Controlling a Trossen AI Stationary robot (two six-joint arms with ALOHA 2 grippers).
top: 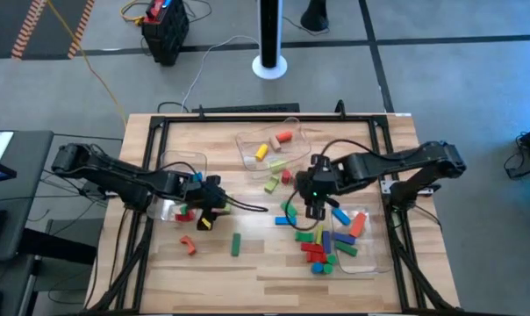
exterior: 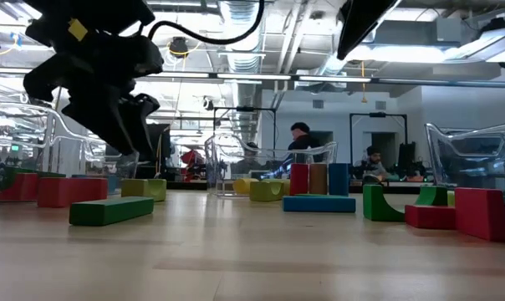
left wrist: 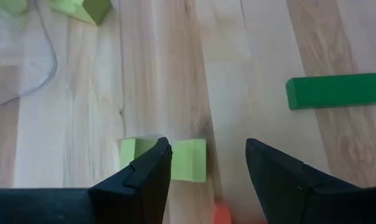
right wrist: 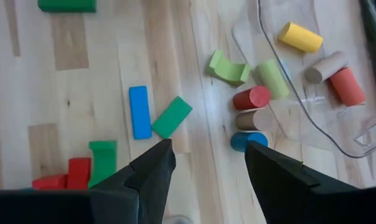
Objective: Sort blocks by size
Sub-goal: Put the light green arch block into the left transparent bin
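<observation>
The left gripper hangs open over a light-green block on the tabletop, probably to take it. Farther off, the right gripper moves open and empty above the scattered blocks.

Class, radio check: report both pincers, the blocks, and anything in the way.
Left pincer open, empty, over a light green block. Right pincer open, empty, above scattered blocks. Green bar loose on table; nothing blocking.

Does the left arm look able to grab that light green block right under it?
Probably yes. The left gripper is open just above the light green block, which lies alone on bare table with nothing covering it.
</observation>
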